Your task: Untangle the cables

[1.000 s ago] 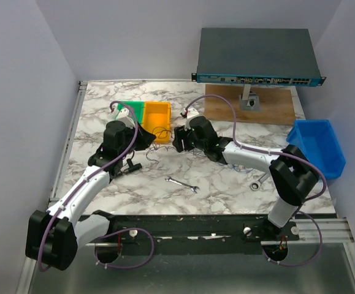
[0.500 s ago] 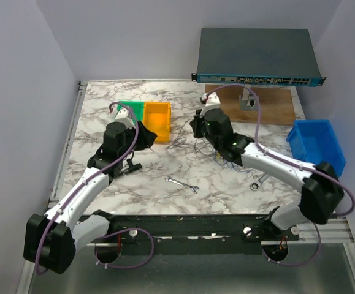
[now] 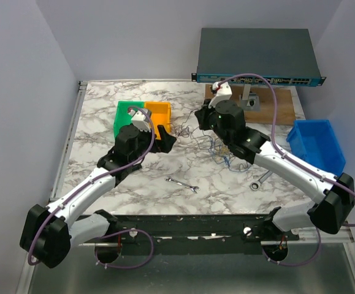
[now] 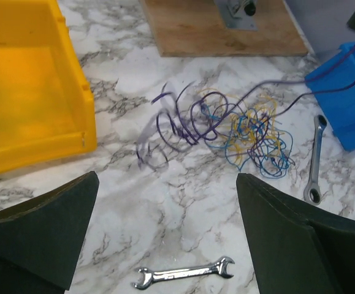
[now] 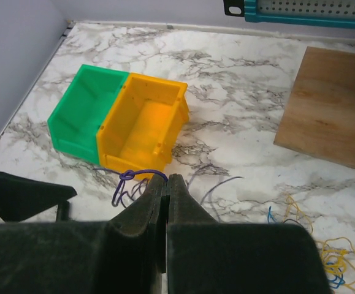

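The cables lie as a loose tangle on the marble table: a dark purple cable (image 4: pixel 177 122) loops to the left of a blue and yellow bundle (image 4: pixel 257 138). From above, the tangle (image 3: pixel 217 149) lies under my right arm. My right gripper (image 5: pixel 167 179) is shut on the purple cable, whose knotted loop (image 5: pixel 128 176) hangs just left of the fingertips. In the top view it (image 3: pixel 200 120) hovers above the tangle's left end. My left gripper (image 4: pixel 166 177) is open with nothing between its fingers, short of the tangle and beside the yellow bin (image 3: pixel 168 139).
A yellow bin (image 3: pixel 157 116) and a green bin (image 3: pixel 125 113) stand side by side at the back left. A blue bin (image 3: pixel 317 147) is at the right. A wooden board (image 3: pixel 269 105) carries a stand under a network switch (image 3: pixel 257 58). Two silver wrenches (image 3: pixel 182 184) (image 3: pixel 260 180) lie near the front.
My right gripper shut on the purple cable and drew it back and to the right, spreading the tangle. My left gripper opened and moved forward to the right.
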Tool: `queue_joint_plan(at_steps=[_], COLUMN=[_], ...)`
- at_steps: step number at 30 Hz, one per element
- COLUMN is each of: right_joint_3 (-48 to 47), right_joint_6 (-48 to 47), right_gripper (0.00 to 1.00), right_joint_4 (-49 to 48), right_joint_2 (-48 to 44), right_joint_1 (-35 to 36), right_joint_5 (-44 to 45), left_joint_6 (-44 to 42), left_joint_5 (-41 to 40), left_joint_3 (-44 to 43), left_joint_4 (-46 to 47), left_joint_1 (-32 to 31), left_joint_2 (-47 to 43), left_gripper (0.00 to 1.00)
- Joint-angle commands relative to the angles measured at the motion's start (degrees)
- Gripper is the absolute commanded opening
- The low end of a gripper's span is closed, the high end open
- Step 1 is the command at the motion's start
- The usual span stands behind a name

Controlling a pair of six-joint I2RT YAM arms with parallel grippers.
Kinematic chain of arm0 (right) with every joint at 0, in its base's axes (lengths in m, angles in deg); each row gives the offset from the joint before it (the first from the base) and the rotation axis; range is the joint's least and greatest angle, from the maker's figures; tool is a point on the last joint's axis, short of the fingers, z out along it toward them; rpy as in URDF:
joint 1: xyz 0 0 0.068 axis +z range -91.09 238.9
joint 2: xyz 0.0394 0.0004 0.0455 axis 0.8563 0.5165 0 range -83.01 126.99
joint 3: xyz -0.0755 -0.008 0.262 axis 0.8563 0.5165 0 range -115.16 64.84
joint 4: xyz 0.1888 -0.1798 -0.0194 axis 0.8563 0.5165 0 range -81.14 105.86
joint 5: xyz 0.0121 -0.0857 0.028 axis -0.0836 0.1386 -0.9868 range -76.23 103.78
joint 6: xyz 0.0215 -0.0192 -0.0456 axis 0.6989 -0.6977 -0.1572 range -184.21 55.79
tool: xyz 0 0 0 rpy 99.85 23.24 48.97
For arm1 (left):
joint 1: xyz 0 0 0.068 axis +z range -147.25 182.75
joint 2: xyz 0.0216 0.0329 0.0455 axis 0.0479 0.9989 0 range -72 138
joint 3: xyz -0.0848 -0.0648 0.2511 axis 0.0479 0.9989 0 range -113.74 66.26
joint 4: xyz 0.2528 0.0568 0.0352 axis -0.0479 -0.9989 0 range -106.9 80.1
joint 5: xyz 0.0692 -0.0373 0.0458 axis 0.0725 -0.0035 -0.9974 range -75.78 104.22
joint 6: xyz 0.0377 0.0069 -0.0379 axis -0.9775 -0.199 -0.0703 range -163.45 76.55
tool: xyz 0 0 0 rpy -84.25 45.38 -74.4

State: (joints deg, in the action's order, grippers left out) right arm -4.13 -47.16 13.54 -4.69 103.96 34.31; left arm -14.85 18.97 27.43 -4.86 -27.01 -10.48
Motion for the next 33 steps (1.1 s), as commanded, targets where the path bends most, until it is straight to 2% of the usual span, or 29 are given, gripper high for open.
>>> queue_joint_plan(at_steps=[1, 10, 17, 19, 23, 26, 30, 33], right_joint_3=[-2.3, -3.7, -5.0, -5.2, -5.7, -5.8, -6.0, -7.8], right_joint_6=[1.2, 4.3, 4.4, 4.4, 5.0, 5.9, 6.9, 6.7], right_gripper=[0.01, 0.01, 0.01, 0.01, 0.01, 0.01, 0.01, 0.01], right_joint_4=[3.0, 3.5, 4.8, 4.8, 5.0, 5.8, 6.6, 8.0], right_joint_2=[-0.4, -1.7, -1.8, -1.9, -2.3, -3.0, -5.6, -8.9], right_joint_1=[0.4, 0.4, 0.4, 0.4, 0.4, 0.4, 0.4, 0.3], right_joint_5=[-1.5, -8.7, -7.8, -7.8, -9.7, -11.2, -10.1, -7.0], left_joint_6=[-1.8, -2.7, -2.1, -2.5, -1.0, -1.3, 0.4, 2.8], left_joint_5=[3.2, 4.9, 6.2, 3.8, -6.8, -7.7, -10.6, -12.7], left_joint_3=[1.5, -2.7, -2.7, -3.4, -7.0, -8.1, -14.4, -14.6], left_joint_4=[11.1, 16.1, 21.2, 20.0, 14.6, 18.9, 15.0, 13.6], left_joint_1=[-0.1, -2.5, -3.8, -4.2, -4.3, -4.4, -4.8, -4.7], left_joint_2=[-0.5, 6.9, 9.6, 9.8, 11.8, 14.5, 21.8, 24.9], left_gripper=[0.99, 0.99, 0.99, 0.99, 0.97, 0.97, 0.95, 0.92])
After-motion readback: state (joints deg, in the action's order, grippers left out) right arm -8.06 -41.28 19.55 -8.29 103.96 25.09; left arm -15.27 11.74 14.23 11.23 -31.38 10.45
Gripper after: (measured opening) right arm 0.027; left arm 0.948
